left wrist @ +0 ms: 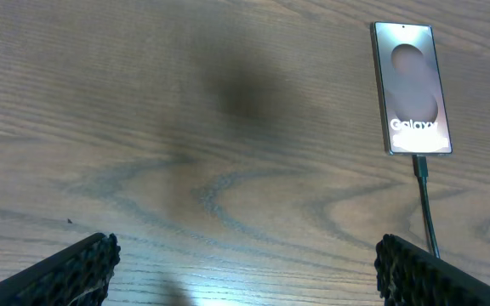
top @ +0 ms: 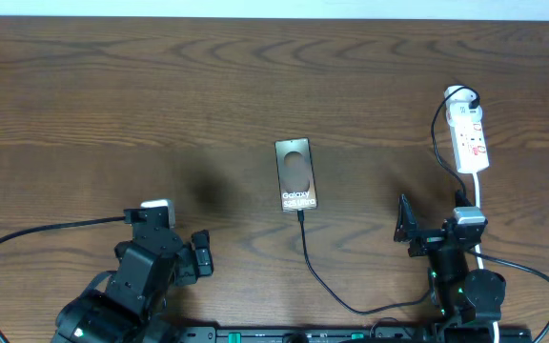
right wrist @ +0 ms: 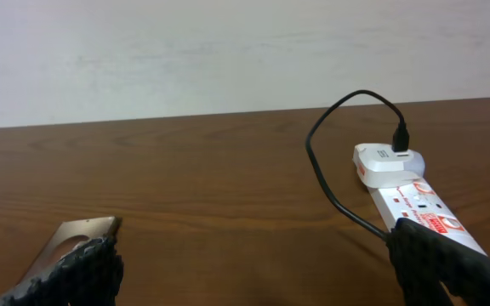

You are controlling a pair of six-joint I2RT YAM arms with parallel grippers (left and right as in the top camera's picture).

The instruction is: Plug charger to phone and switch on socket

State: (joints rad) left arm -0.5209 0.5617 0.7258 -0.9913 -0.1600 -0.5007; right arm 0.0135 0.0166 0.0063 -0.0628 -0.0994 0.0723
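Two hands released, empty. Overhead: left hand (top: 200, 255), right hand (top: 408, 232) by near edge of desk (top: 112, 95); phone (top: 295, 175) mid-desk, charger (top: 317, 274) tip touching its near end; socket (top: 470, 139) far right. Left wrist: phone upper right. Right wrist: socket right.

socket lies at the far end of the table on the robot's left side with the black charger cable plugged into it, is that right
Not quite. The socket lies at the far end of the table on the robot's right side, not its left; the overhead view shows it. The black charger cable is indeed plugged into it.
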